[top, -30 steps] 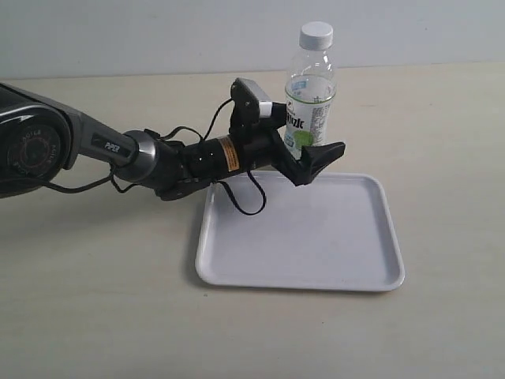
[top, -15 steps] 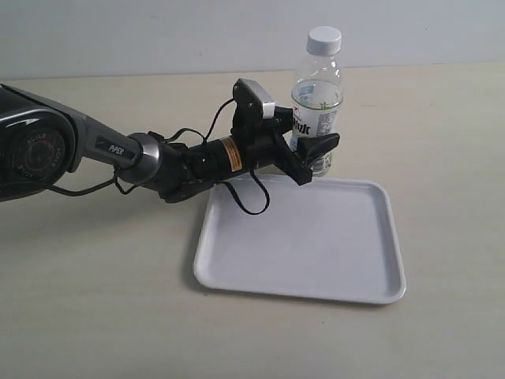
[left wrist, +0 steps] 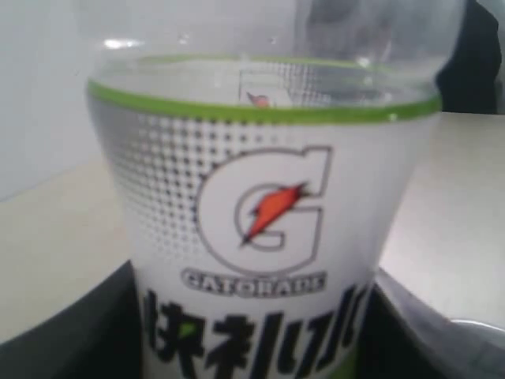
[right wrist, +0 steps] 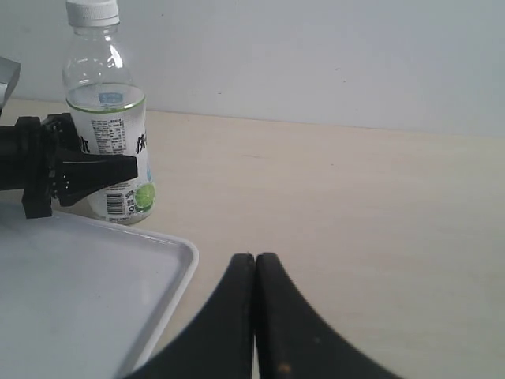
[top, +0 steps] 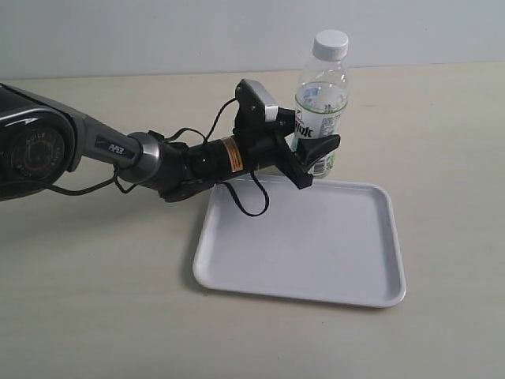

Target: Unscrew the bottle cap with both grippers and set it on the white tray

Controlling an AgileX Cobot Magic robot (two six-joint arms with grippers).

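The clear bottle point(top: 321, 110) stands upright on the table just behind the white tray point(top: 316, 245), its white bottle cap point(top: 331, 43) screwed on top. My left gripper point(top: 319, 151) reaches in from the left and is shut on the bottle's labelled lower body; in the left wrist view the label point(left wrist: 260, 221) fills the frame with a black finger point(left wrist: 71, 332) pressed against each side. The right wrist view shows the bottle point(right wrist: 106, 118), its cap point(right wrist: 92, 11) and the tray point(right wrist: 71, 292) far off, with my right gripper point(right wrist: 254, 259) shut on nothing above bare table. The right gripper is out of the exterior view.
The left arm point(top: 118, 150) with its looping cable point(top: 248, 201) stretches across the table's left half, over the tray's far-left corner. A pale wall runs behind the table's back edge.
The left gripper's jaws went from wide open to closed round the bottle, and the bottle shifted a little to the right. The tray slid slightly.
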